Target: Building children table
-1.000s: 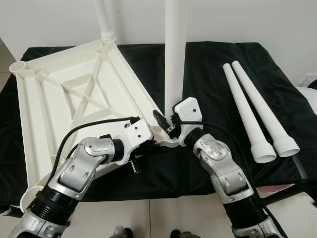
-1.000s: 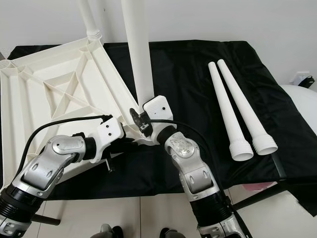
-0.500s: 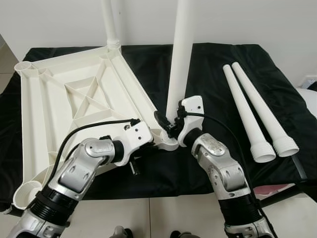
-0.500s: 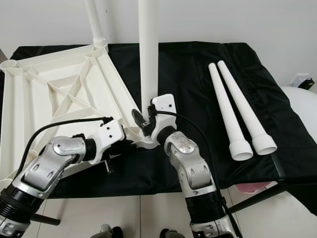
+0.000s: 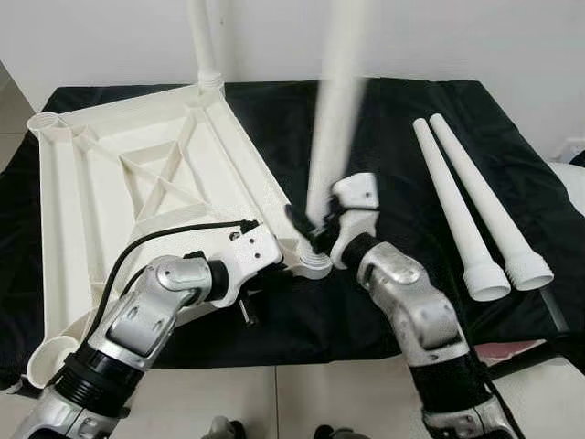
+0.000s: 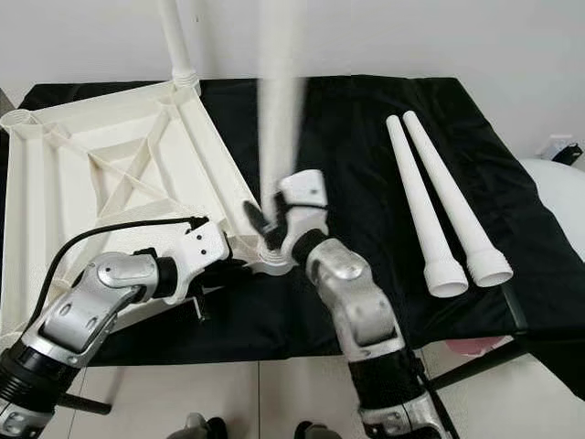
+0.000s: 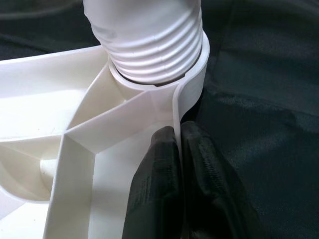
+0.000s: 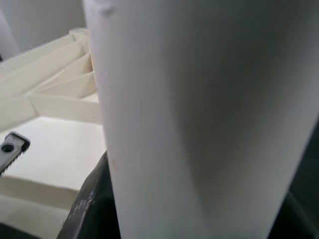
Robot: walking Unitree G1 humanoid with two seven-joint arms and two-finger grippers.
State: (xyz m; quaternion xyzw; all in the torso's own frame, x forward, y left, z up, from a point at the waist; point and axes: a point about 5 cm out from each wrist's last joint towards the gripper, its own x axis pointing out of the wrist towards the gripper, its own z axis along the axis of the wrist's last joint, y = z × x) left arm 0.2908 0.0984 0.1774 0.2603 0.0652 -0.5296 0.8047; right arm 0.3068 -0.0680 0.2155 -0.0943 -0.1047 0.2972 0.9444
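The white tabletop (image 5: 137, 174) lies upside down on the black cloth, ribs up. One white leg (image 5: 203, 46) stands in its far corner socket. A second leg (image 5: 334, 119), blurred and leaning right, has its threaded end (image 7: 149, 45) in the near right corner socket (image 5: 315, 263). My right gripper (image 5: 315, 224) is shut on this leg just above the socket. My left gripper (image 7: 178, 130) is shut on the tabletop's thin rim right beside that socket. Two loose legs (image 5: 452, 201) (image 5: 494, 201) lie side by side on the right of the cloth.
The black-covered work table (image 5: 402, 119) ends close in front of me, with tiled floor (image 5: 302, 402) below. A white wall (image 5: 457, 37) stands right behind it. An empty corner socket (image 5: 41, 122) sits far left, another (image 5: 50, 352) near left.
The held leg's top has swung to the right and is now blurred with motion. My right wrist has turned with it. My left gripper keeps its pinch on the rim.
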